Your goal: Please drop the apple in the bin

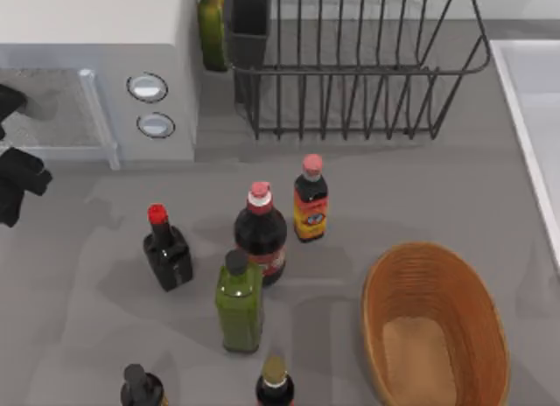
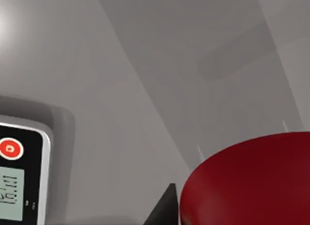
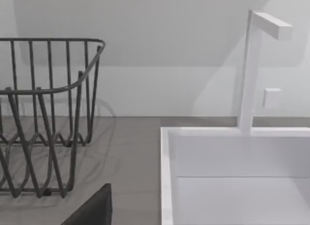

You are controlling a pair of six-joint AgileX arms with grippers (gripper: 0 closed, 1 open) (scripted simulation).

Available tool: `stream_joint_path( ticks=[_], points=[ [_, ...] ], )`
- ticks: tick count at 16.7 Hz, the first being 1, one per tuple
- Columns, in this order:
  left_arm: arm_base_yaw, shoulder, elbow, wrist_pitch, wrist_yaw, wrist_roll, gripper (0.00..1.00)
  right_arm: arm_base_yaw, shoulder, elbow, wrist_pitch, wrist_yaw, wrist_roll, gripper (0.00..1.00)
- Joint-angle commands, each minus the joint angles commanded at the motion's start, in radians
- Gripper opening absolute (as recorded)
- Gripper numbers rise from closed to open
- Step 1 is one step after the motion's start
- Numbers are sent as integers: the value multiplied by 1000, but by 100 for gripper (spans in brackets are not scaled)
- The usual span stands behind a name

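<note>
A grey counter runs from a microwave past clustered bottles to the bin. The left gripper hangs in front of the microwave, far left of the bin, seemingly clenched on the apple. It should carry the apple high over the bottles, centre it above the bin, then release.

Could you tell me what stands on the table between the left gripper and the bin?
In the top view, bottles stand between the left gripper and the bin: a small dark bottle, a green bottle and a round dark bottle.
</note>
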Motion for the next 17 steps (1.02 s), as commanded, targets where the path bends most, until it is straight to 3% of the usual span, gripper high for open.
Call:
stream_joint_path(
  ticks=[11, 14, 17],
  points=[
    [6, 13, 102, -36, 27, -53, 0, 0, 0, 0, 0, 0, 0, 100],
    [-52, 55, 189, -77, 12, -170, 0, 0, 0, 0, 0, 0, 0, 100],
    [-142, 132, 322, -141, -8, -382, 0, 0, 0, 0, 0, 0, 0, 100]
  ],
)
